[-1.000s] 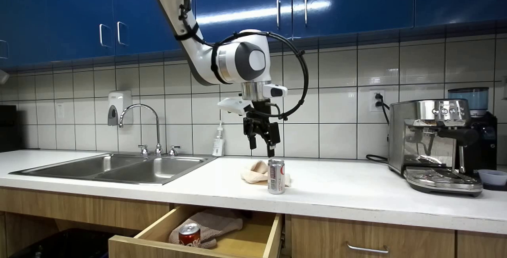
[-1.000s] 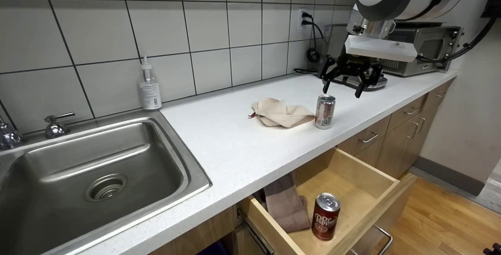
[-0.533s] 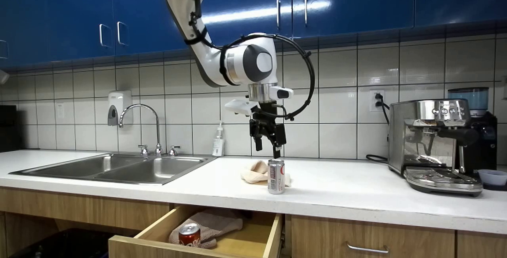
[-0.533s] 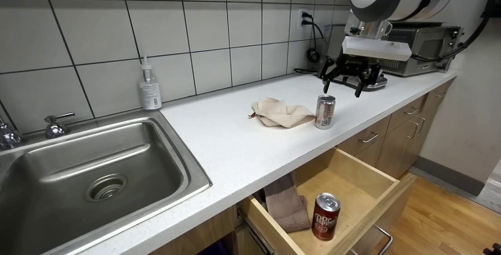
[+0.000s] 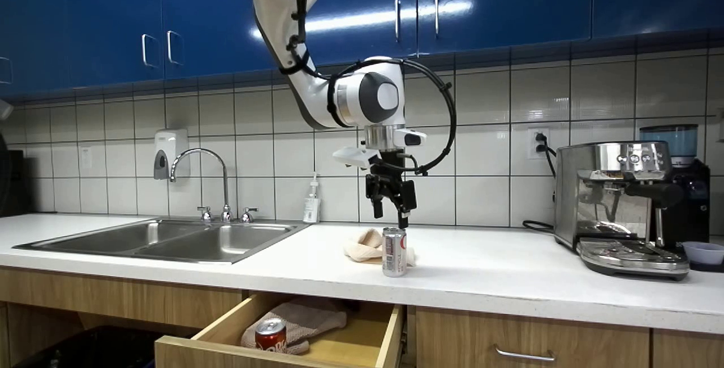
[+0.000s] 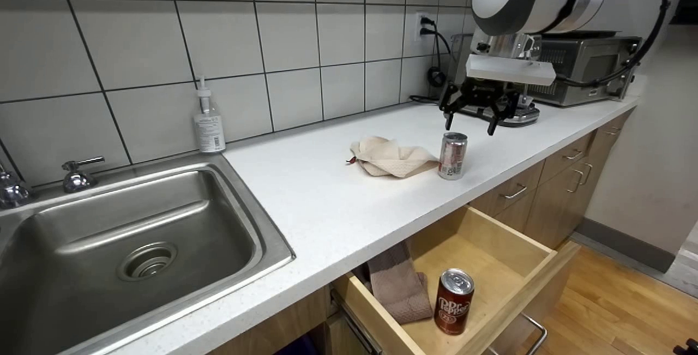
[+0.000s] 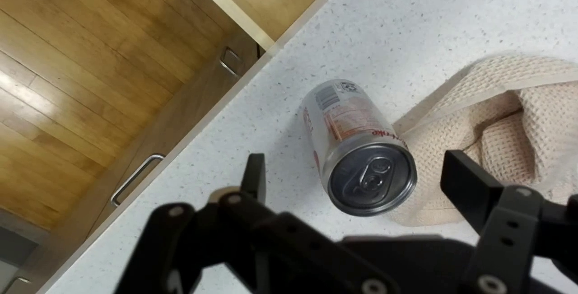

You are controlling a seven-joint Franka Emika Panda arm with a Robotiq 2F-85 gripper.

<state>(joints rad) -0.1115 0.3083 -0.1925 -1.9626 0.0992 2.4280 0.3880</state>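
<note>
Gripper (image 6: 470,129) spread wide over silver can (image 7: 361,149)

Jaws stand well apart, pointing down, a little above the can's top. Wrist view: lid and pull tab show between the two fingers (image 7: 256,176). Can upright on white counter (image 6: 316,197), near the front edge; barcode and red lettering on its side. Crumpled beige cloth (image 6: 393,157) just beside it; whether they touch, hard to tell. Below, an open drawer (image 6: 485,246) holds a dark red Dr Pepper can (image 6: 453,306), upright, with a brownish cloth (image 6: 401,289) next to it. Along the counter: steel sink (image 6: 191,235) with a pump bottle (image 6: 209,128) at its corner; on the opposite side of the can, an espresso machine (image 5: 616,204).
</note>
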